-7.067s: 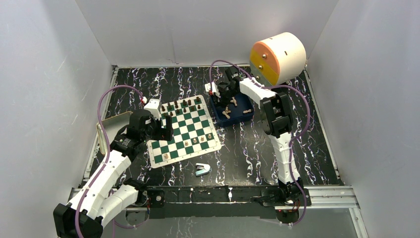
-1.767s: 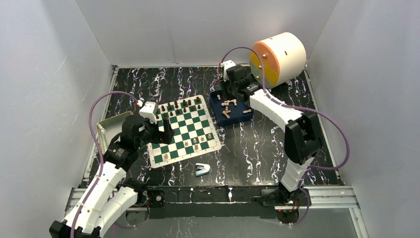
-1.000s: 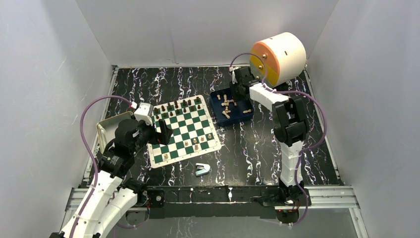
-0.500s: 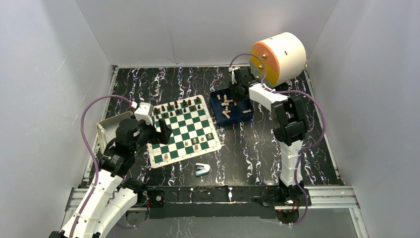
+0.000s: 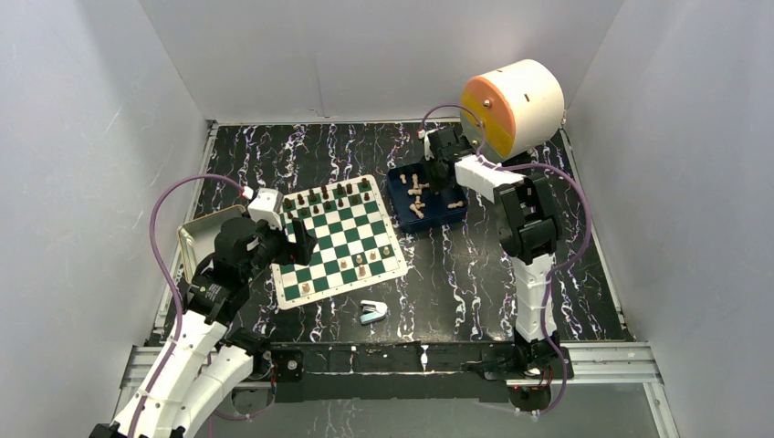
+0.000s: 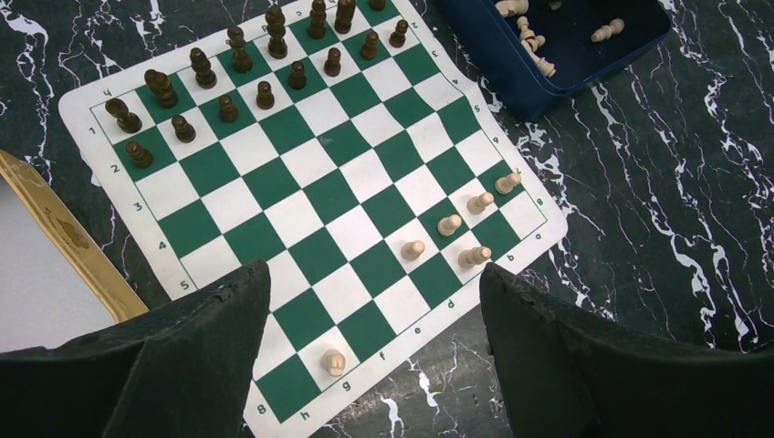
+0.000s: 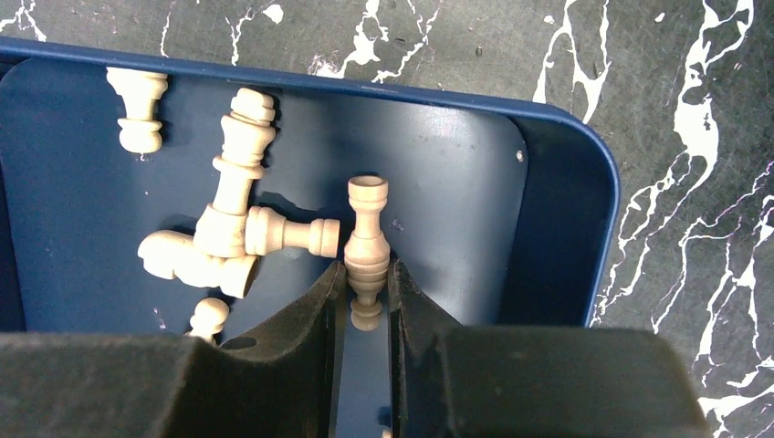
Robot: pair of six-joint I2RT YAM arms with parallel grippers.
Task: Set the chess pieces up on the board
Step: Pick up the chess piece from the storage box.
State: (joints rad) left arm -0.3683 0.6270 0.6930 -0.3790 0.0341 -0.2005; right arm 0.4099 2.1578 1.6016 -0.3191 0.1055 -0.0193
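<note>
The green-and-white board (image 5: 339,239) (image 6: 301,164) lies left of centre. Dark chess pieces (image 6: 239,50) fill its far rows, and several light pieces (image 6: 413,248) stand along its near edge. My left gripper (image 5: 301,239) (image 6: 374,269) hovers open above the board's near-left part, holding nothing. More light pieces lie tumbled in the dark blue tray (image 5: 429,224) (image 7: 557,210). My right gripper (image 5: 438,178) (image 7: 365,274) reaches into the tray. Its fingers press both sides of a light chess piece (image 7: 367,242) that lies with its base pointing away.
A light-blue stapler-like object (image 5: 372,312) lies on the black marbled table in front of the board. A big white cylinder with an orange-yellow face (image 5: 511,105) stands behind the tray. A gold-rimmed tin (image 5: 196,239) (image 6: 64,228) sits left of the board. White walls enclose the table.
My right gripper's fingers have narrowed onto the light piece in the tray. The left arm has pulled back slightly from the board and now holds still.
</note>
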